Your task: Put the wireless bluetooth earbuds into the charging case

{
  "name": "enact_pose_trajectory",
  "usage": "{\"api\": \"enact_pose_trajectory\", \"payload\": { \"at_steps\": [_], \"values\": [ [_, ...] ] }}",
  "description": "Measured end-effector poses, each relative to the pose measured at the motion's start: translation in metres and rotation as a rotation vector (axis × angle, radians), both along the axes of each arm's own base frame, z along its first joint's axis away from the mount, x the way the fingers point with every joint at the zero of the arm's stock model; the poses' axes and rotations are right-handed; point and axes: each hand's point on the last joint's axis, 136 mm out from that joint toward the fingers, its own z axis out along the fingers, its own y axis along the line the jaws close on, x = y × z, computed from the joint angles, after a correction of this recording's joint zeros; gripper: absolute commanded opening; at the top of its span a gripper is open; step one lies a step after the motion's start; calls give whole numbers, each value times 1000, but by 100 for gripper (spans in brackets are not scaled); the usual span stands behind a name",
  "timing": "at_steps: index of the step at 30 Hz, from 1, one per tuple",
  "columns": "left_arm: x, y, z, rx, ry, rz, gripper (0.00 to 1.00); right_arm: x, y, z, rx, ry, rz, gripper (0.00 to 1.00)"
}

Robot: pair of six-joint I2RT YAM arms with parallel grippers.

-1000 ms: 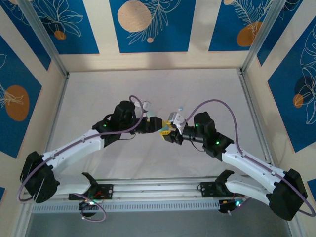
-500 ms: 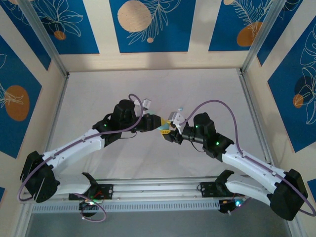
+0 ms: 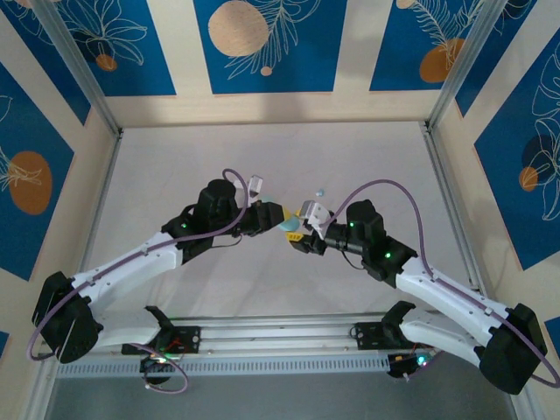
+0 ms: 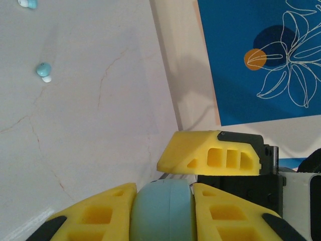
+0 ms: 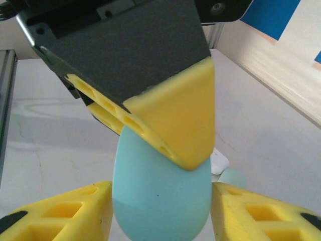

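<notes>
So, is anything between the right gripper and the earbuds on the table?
Yes. The case, clamped by the left gripper, sits between the right gripper's fingers, and the earbuds lie on the table just beyond it.

Two white arms here, left arm [image 3: 131, 259] and right arm [image 3: 442, 290], chunky black joints on both. Purple cable [image 3: 376, 183] looping off each wrist, small green lights [image 3: 383, 255] glowing. Left claw [image 4: 163, 217] and right claw [image 5: 160, 213]: yellow hollow-celled fingers [image 4: 95, 217], black mounts.
</notes>
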Motion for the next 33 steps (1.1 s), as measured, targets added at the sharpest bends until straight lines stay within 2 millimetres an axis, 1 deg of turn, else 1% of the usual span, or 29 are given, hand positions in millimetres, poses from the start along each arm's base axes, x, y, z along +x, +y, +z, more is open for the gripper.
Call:
{"api": "enact_pose_trajectory", "payload": {
  "at_steps": [2,5,7,8,10,13,14,15,18,22,24,26,29,33],
  "values": [
    [0,0,1,-1,-2,3,20,0,0,2,6,-4,2,44],
    [1,1,2,-2,-8,10,21,1,0,2,13,-4,-1,38],
    [1,1,2,-1,-9,10,23,1,0,2,17,1,1,35],
    [1,2,2,-2,-9,11,26,0,-1,2,20,7,2,33],
    [1,2,3,-2,-15,9,40,0,-1,3,28,16,8,31],
    [0,3,6,-1,-49,3,64,-2,-2,3,41,47,25,30],
    [0,4,8,-2,-74,2,71,-2,-3,2,47,64,30,29],
    [0,6,10,0,-103,2,74,-3,-4,2,53,81,37,29],
    [-3,14,18,14,-213,-3,80,-7,-5,4,74,134,72,28],
    [-14,27,35,44,-432,-46,82,-10,-5,13,117,211,140,28],
    [-24,32,48,63,-569,-95,81,-12,-5,21,139,244,182,28],
    [-34,36,56,80,-682,-146,80,-15,-4,29,158,268,227,28],
    [-45,38,61,99,-804,-217,76,-21,-1,41,174,288,294,28],
    [-55,34,60,100,-889,-299,68,-28,3,52,187,297,362,28]
  ]
}}
